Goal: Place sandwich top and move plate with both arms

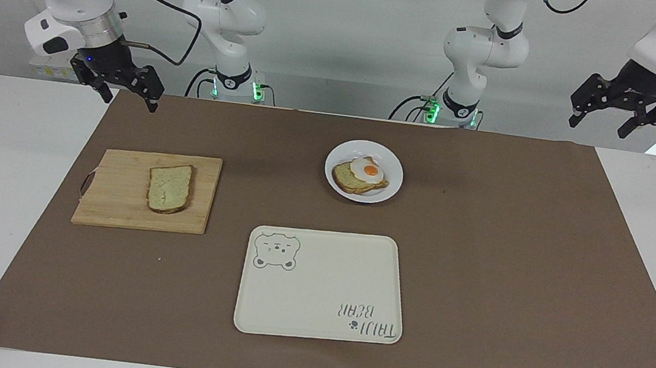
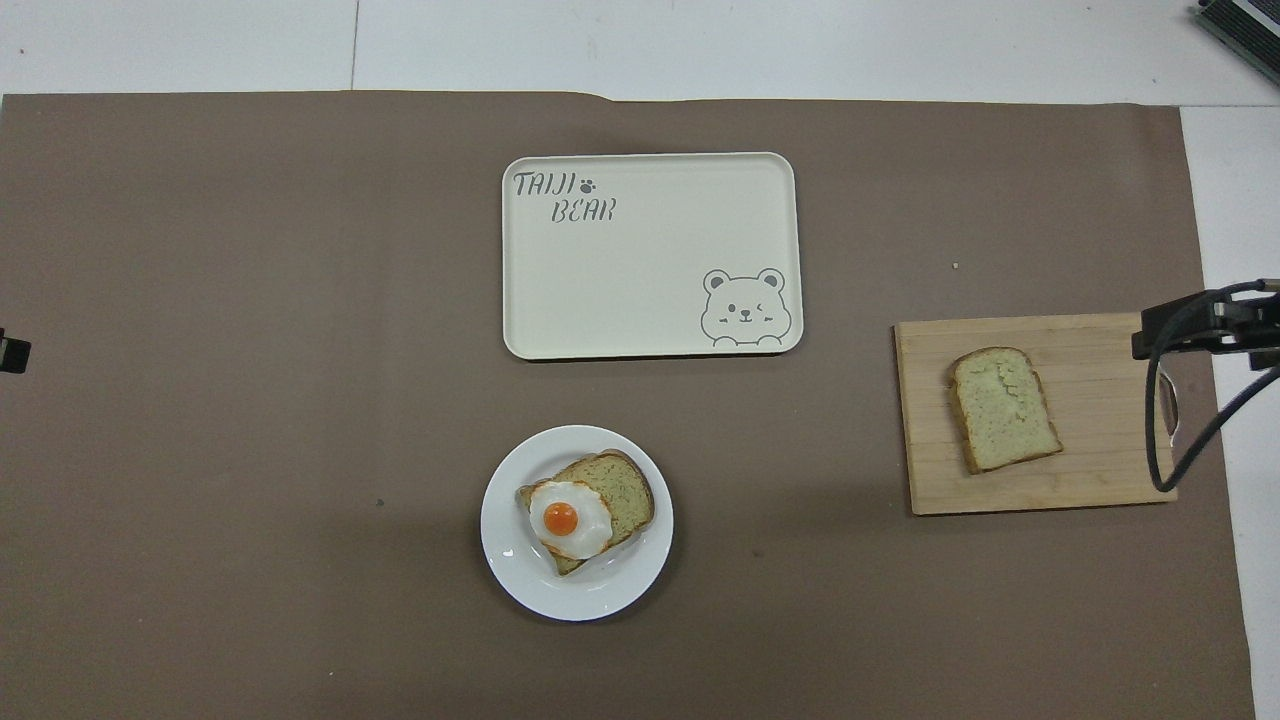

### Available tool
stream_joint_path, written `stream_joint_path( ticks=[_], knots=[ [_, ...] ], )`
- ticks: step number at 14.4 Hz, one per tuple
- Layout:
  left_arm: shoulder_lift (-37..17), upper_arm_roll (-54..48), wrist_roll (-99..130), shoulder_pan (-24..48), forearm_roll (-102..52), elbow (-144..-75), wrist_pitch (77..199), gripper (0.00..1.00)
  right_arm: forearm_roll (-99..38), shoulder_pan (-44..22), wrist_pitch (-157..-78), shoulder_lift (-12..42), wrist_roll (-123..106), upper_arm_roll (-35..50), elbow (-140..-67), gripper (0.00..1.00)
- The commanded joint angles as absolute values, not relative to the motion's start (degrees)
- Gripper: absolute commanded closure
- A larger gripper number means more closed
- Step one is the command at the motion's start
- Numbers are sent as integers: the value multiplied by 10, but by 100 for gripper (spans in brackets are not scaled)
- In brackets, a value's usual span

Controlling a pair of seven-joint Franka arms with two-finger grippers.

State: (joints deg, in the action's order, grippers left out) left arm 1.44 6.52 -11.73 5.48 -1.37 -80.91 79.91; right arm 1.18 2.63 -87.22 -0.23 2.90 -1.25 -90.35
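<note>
The sandwich top (image 1: pixel 169 188), a plain slice of speckled bread, lies flat on a wooden cutting board (image 1: pixel 116 200) toward the right arm's end of the table; it also shows in the overhead view (image 2: pixel 1003 408). The plate (image 1: pixel 391 186), small, round and white, sits mid-table and holds a bread slice with a fried egg (image 1: pixel 367 169) on it. In the overhead view the plate (image 2: pixel 512 565) lies nearer to the robots than the tray. My right gripper (image 1: pixel 130 100) hangs open and empty high above the board's outer end. My left gripper (image 1: pixel 597 127) hangs open and empty, raised over its own end of the table.
A cream rectangular tray (image 1: pixel 322 282) with a bear drawing lies farther from the robots than the plate; it also shows in the overhead view (image 2: pixel 650 255). A brown mat (image 1: pixel 511 260) covers most of the table. The board (image 2: pixel 1100 400) has a handle hole at its outer end.
</note>
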Motion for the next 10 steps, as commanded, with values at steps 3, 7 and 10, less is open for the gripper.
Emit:
stream_joint_path(
  ticks=[3, 7, 10],
  knots=[
    [20, 62, -116, 49, -20, -810, 792, 0, 4, 31, -860, -4, 16, -13, -897, 0],
    [20, 62, -114, 48, -20, -810, 791, 0, 5, 31, -863, -5, 16, -12, -899, 0],
    [20, 62, -114, 48, -20, -810, 791, 0, 5, 31, -863, -8, 16, -12, -902, 0]
  ],
)
